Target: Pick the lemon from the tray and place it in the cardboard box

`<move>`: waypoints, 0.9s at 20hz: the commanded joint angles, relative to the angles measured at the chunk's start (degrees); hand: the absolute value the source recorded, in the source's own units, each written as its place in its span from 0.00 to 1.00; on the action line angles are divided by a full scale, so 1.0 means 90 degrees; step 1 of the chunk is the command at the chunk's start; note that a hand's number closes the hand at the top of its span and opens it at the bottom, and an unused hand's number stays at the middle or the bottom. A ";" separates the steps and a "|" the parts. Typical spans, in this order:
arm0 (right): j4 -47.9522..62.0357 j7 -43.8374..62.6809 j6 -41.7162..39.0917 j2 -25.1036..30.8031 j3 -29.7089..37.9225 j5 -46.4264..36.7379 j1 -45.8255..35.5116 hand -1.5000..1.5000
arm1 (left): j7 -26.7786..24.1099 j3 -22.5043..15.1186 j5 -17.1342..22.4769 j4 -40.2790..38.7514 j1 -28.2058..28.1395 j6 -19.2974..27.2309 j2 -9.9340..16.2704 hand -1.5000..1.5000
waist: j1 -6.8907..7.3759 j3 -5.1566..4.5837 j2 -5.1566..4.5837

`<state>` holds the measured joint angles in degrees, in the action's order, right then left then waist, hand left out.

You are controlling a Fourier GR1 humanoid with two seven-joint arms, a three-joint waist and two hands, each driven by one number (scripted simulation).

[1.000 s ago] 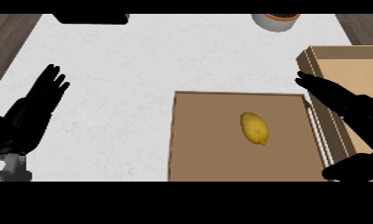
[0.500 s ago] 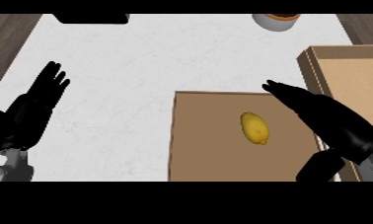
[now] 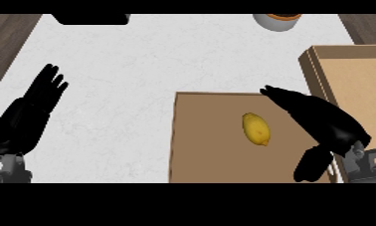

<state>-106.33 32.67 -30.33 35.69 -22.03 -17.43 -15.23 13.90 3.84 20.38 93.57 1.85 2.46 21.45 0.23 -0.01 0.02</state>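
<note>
A yellow lemon (image 3: 255,129) lies on the flat brown tray (image 3: 209,140) at the lower middle of the view. My right hand (image 3: 323,120) hovers over the tray's right part, just right of the lemon, fingers straight and pointing up-left, thumb hanging below; it is open and does not touch the lemon. The cardboard box (image 3: 349,78) stands at the right edge, behind that hand. My left hand (image 3: 33,110) rests open at the left edge, fingers up.
A round grey pot with an orange rim (image 3: 277,20) sits at the counter's back right. A black object (image 3: 92,19) lies at the back left. Dark wood shows at the far corners beyond the white counter (image 3: 132,70).
My right hand has moved left from over the box's edge to over the tray, closing in on the lemon. The lemon and my left hand have stayed put.
</note>
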 commanded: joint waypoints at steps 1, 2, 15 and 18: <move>0.0140 0.0020 -0.0676 -0.0242 0.0453 -0.0050 -0.0217 0.00 | -0.0008 0.0034 -0.0185 -0.0011 -0.0078 -0.0063 -0.0244 0.50 | -0.0008 0.0000 0.0000; -0.0112 -0.0054 -0.0188 -0.0553 -0.0037 -0.0622 0.0305 0.00 | -0.0239 0.0226 -0.0112 -0.0306 0.0005 -0.0338 -0.0130 0.50 | -0.0023 0.0000 0.0000; -0.0259 -0.0450 -0.0791 -0.1209 0.0247 -0.1568 0.0265 0.00 | 0.0135 0.0470 -0.0356 -0.0470 0.0448 -0.0442 -0.0403 0.50 | -0.0046 -0.0001 0.0000; 0.0355 -0.0430 -0.0675 -0.1701 0.0165 -0.2060 0.0011 0.00 | 0.0096 0.0581 -0.0401 -0.0007 -0.0068 -0.0631 -0.0421 0.50 | -0.0005 0.0000 -0.0001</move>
<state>-105.47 28.34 -36.04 23.86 -19.84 -32.21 -14.07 15.42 8.09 17.48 94.49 1.15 -1.77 18.08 0.12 -0.01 0.04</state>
